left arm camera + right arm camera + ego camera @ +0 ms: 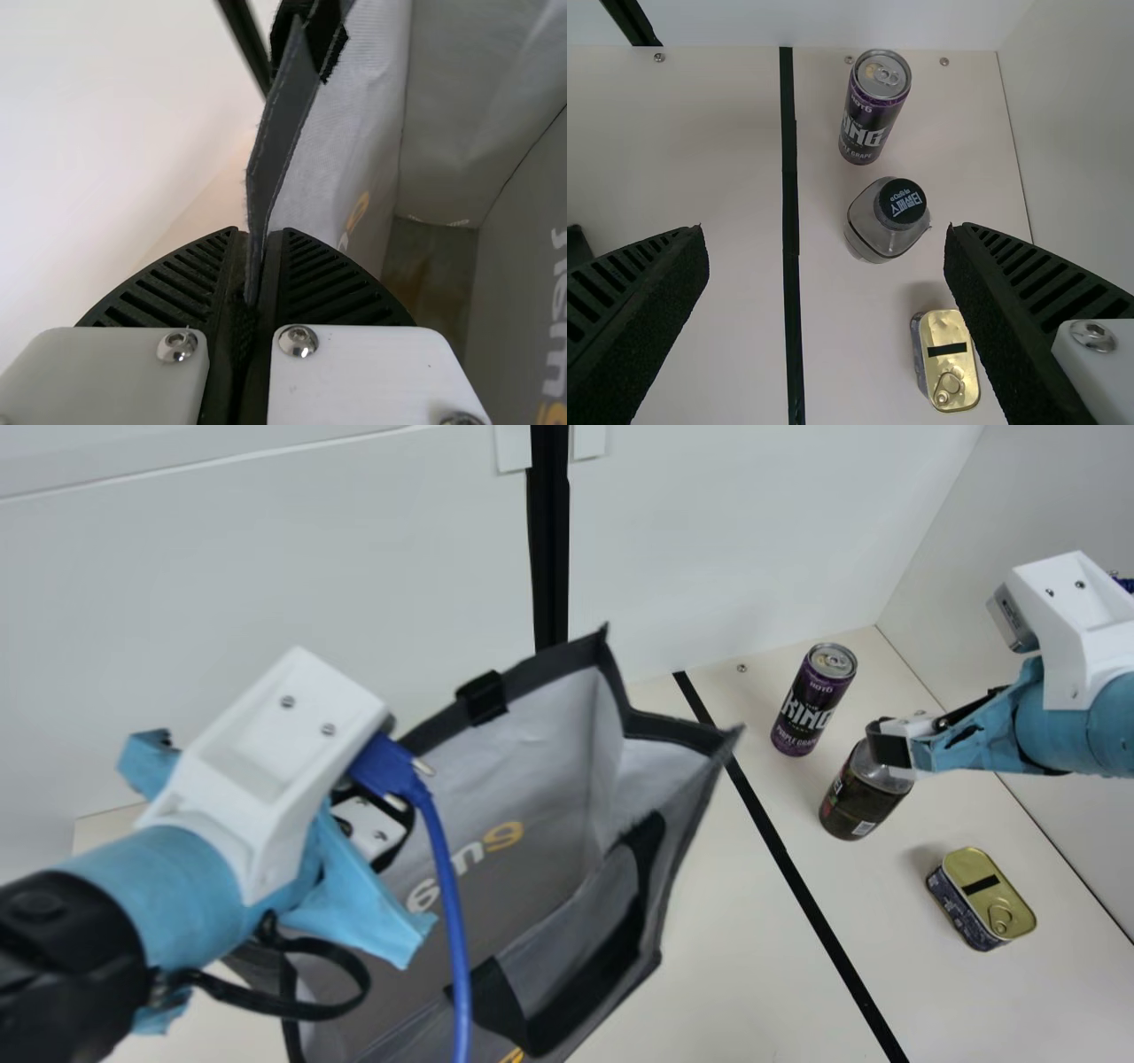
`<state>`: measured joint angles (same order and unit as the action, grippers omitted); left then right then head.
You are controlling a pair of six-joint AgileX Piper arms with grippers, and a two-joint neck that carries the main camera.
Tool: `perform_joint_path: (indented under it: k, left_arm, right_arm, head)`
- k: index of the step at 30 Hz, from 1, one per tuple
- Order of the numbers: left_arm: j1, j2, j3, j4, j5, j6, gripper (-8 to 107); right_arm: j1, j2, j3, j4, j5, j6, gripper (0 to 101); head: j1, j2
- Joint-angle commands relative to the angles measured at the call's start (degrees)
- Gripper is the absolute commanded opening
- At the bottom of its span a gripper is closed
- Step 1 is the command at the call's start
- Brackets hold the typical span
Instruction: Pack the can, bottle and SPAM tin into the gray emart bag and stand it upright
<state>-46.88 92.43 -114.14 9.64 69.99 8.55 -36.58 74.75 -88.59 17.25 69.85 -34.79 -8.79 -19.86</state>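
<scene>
The right gripper (825, 228), spread wide, hangs above the bottle (857, 802), likely the next pick; its upright long axis calls for straddling. The farther right arm (1076, 722) slants down from the bottle's right. Left of the bottle, the left gripper (261, 232) clamps the bag (532, 735)'s edge.

1. Centre of my main view: gray bag (532, 877), black-trimmed, white and yellow lettering.
2. Right of centre, I see a purple can (808, 704), white print, silver top.
3. Beside it, the dark-labelled bottle (855, 802); my right wrist view shows its black cap (904, 202), white-printed.
4. Lower right: tin (988, 895), gold on top with a black strip.
5. Lower centre: bright blue cable (450, 921).
</scene>
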Motion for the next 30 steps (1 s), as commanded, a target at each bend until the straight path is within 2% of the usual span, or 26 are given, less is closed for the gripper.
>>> perform_joint_path:
  k: [1,15,30]
  left_arm:
    - [0.65,-0.55,0.33,1.71,-0.09,-1.21,-8]
    - [4.66,-4.85,3.79,15.12,-0.09,-8.83,-8]
    - [4.71,-7.85,10.11,35.5,-0.09,-19.31,-8]
  right_arm:
    - [0.0,0.0,0.0,0.0,0.0,0.0,95]
    - [0.0,0.0,0.0,0.0,0.0,0.0,95]
    - [0.0,0.0,0.0,0.0,0.0,0.0,95]
  head:
    - [-1.21,-0.14]
    - [-1.21,-0.14]
    - [-1.21,-0.14]
